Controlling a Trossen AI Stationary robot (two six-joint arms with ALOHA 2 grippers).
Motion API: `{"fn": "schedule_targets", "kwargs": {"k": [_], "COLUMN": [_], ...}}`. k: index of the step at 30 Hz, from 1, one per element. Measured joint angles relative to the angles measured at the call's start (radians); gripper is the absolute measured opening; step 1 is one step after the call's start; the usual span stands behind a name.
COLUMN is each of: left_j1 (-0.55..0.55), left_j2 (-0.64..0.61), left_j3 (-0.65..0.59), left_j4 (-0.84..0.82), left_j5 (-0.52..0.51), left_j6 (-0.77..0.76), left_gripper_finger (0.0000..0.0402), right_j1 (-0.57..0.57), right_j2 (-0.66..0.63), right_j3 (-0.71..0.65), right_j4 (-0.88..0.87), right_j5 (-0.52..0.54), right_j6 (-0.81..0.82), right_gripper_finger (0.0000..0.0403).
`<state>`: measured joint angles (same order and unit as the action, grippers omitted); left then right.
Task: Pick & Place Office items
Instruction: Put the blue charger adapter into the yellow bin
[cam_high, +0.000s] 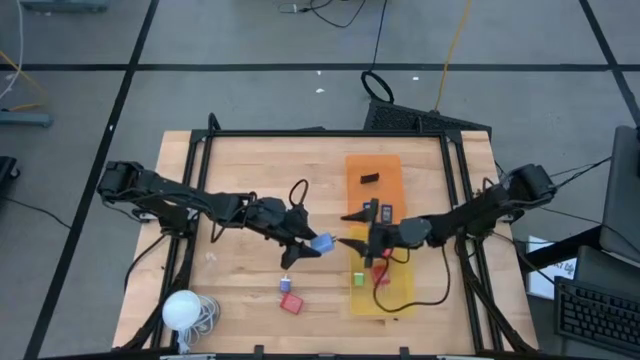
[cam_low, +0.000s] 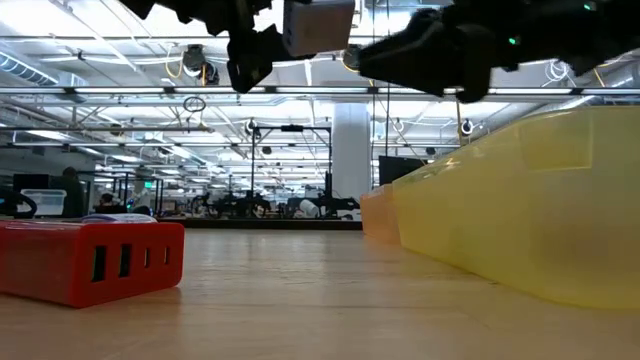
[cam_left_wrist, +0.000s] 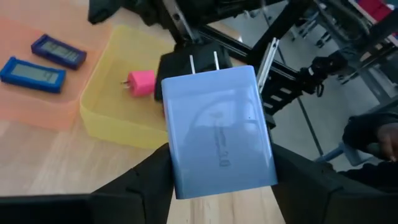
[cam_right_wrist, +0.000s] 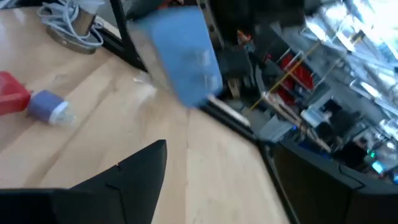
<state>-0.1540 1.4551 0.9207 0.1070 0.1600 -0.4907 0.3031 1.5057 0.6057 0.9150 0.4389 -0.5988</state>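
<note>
From above, two dark arms meet near the middle of the wooden desk (cam_high: 250, 170). The left gripper (cam_high: 305, 243) holds a light-blue charger (cam_high: 321, 244) up off the desk, just left of the yellow tray (cam_high: 398, 285). Its jaws are part way closed and press on both sides of the charger. The left wrist view shows this best: the light-blue charger (cam_left_wrist: 217, 127) fills the middle, with two metal prongs sticking out of its far end, and a dark finger (cam_left_wrist: 146, 180) on each side of it. That view also shows a pink plug (cam_left_wrist: 140, 83) lying in the yellow tray (cam_left_wrist: 112, 118), and two dark blue flat pieces (cam_left_wrist: 32, 73) in the orange tray (cam_left_wrist: 25, 106). The view from above cannot show these so clearly; there the orange tray (cam_high: 385, 165) has a small dark piece (cam_high: 370, 179) as well as the two flat pieces, and a green block (cam_high: 358, 279) and a red piece (cam_high: 381, 274) sit in the yellow tray. The right gripper (cam_high: 352, 230) is over the near end of the orange tray, close to the charger, with its jaws wide apart and nothing in them. Near the front of the desk lie a red block (cam_high: 291, 304) and a small blue piece (cam_high: 286, 286), and a white ball with a cord (cam_high: 183, 310) sits at the near left corner. The low view shows the red block (cam_low: 90, 260) up close, with a row of slots in its side, which no other view shows. The right wrist view shows the charger (cam_right_wrist: 183, 53) as a blur.
</note>
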Motion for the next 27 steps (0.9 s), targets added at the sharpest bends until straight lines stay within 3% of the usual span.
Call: {"fn": "schedule_targets", "kwargs": {"k": [12,18,27], "left_j1": [-0.008,-0.007,-0.001], "left_j2": [0.000,0.000,0.000], "left_j3": [0.000,0.000,0.000], "left_j4": [0.004,0.055,0.066], "left_j5": [-0.003,-0.003,0.001], "left_j6": [-0.036,-0.057,-0.098], "left_gripper_finger": [0.0217,0.0238,0.0215], "right_j1": [-0.003,-0.004,-0.005], "right_j2": [0.051,0.051,0.051], "right_j3": [0.089,0.090,0.090], "right_j4": [0.073,0.069,0.083], "right_j5": [-0.207,-0.250,-0.259], "right_j6": [-0.052,-0.057,-0.069], "right_gripper_finger": [0.0268,0.0253,0.0219]}}
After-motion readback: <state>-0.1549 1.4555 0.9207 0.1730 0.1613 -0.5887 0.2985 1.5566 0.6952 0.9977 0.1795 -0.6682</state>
